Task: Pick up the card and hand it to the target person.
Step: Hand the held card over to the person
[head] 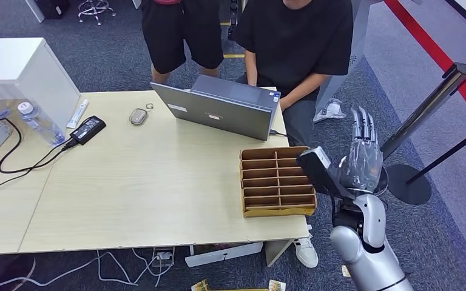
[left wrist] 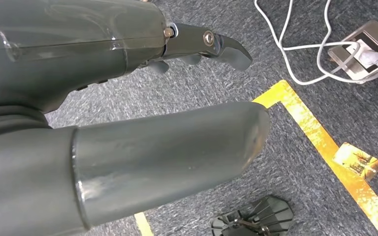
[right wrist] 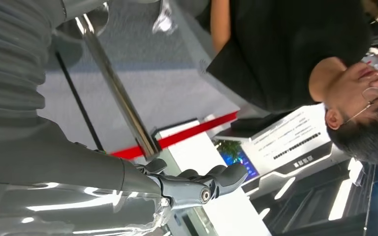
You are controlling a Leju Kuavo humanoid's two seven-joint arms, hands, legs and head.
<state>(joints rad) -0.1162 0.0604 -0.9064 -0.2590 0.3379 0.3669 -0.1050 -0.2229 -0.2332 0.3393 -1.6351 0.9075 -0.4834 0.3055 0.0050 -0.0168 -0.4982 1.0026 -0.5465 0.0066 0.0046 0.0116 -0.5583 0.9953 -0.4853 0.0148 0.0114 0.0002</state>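
Head view: pale wooden table (head: 127, 182), seated person in a black shirt (head: 297, 42) behind it, brown slotted wooden tray (head: 277, 182) at the near corner. Just beside the tray my right hand (head: 361, 157) is raised, fingers straight, pointing toward that person — no card visible in it. Left wrist view adds this: left hand (left wrist: 128, 98) hanging, loosely spread, with a small yellowish scrap (left wrist: 357, 160) on the carpet below.

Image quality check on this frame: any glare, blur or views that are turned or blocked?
Head view: evenly lit and sharp, soft shadows under the grey laptop. Left wrist view: the left hand is close and soft, with glare on its thumb. Right wrist view: turned sideways, bright background lights, reflections on the right hand.
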